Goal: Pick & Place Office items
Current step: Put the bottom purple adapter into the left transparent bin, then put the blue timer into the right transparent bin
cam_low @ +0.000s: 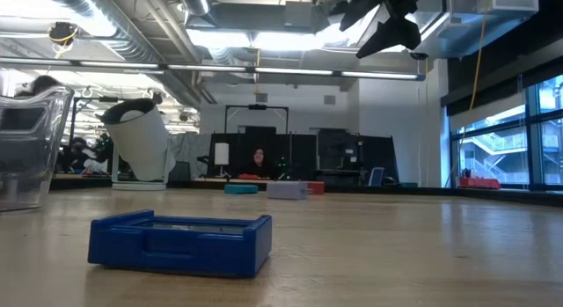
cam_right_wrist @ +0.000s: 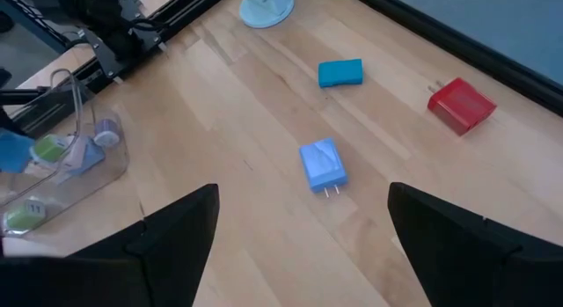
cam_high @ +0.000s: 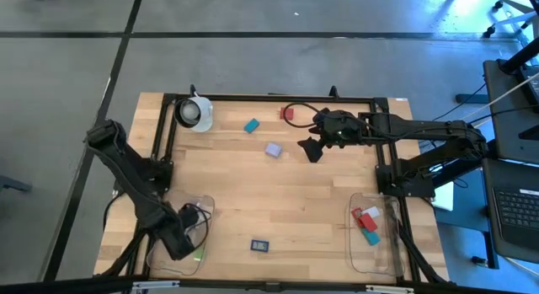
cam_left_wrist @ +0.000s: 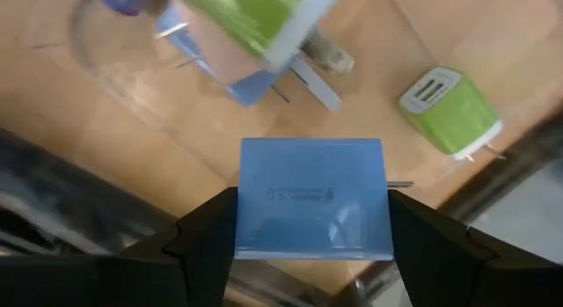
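Note:
My left gripper (cam_high: 180,240) hangs pointing down over the clear left tray (cam_high: 206,203) at the table's near left, shut on a light-blue flat block (cam_left_wrist: 312,197). Under it in the tray lie a green plug piece (cam_left_wrist: 450,109) and other pieces (cam_left_wrist: 251,30). My right gripper (cam_high: 313,149) stands open above the far middle of the table, holding nothing. On the wood below and beside it lie a lavender-blue plug piece (cam_right_wrist: 323,164), a teal piece (cam_right_wrist: 340,72) and a red piece (cam_right_wrist: 461,105). A dark blue piece (cam_high: 259,245) lies flat near the front edge. My left gripper pinches the light-blue block between its two fingers, one on each of two opposite side edges (cam_left_wrist: 244,210). The fingers come from above, pointing down. The block sits flat between them, its broad face up, lifted clear above the tray's contents.
A white round object with a dark centre (cam_high: 195,114) stands at the far left. The clear right tray (cam_high: 389,243) holds red, white and teal pieces (cam_high: 366,222). A black frame (cam_high: 269,98) borders the table. Bare wood lies in the middle.

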`<action>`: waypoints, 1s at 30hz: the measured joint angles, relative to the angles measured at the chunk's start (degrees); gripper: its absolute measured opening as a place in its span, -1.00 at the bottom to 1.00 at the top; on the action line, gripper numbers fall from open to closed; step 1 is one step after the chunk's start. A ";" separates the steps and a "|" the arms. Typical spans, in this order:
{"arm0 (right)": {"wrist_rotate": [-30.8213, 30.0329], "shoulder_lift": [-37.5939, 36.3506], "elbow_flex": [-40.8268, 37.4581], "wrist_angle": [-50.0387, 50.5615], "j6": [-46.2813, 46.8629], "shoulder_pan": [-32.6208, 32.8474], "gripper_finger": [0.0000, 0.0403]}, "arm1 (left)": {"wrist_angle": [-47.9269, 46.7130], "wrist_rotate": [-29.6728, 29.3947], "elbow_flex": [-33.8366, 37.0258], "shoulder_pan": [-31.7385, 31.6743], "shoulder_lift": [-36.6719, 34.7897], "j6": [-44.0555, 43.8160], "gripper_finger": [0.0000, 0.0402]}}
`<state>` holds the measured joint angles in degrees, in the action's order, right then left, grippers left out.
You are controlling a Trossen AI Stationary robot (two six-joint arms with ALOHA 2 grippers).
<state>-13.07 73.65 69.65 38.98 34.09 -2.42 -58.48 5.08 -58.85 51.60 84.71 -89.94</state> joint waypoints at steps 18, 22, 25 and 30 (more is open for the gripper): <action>0.02 0.00 0.00 0.00 1.44 0.00 0.66 | 2.13 3.22 0.02 -0.28 8.91 3.60 0.42; 0.02 0.00 0.00 0.00 1.44 0.00 0.66 | 2.13 7.99 0.02 -1.49 8.31 3.82 0.49; 0.02 0.00 0.00 -0.02 1.44 0.00 0.66 | 2.15 12.24 0.02 -2.91 7.42 6.06 0.52; 0.02 0.00 0.00 0.00 1.44 0.00 0.66 | 2.15 16.71 0.02 -5.24 4.62 8.69 0.50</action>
<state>-13.06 73.65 69.65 38.98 35.53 -2.42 -56.34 21.78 -58.83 46.37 89.34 -81.25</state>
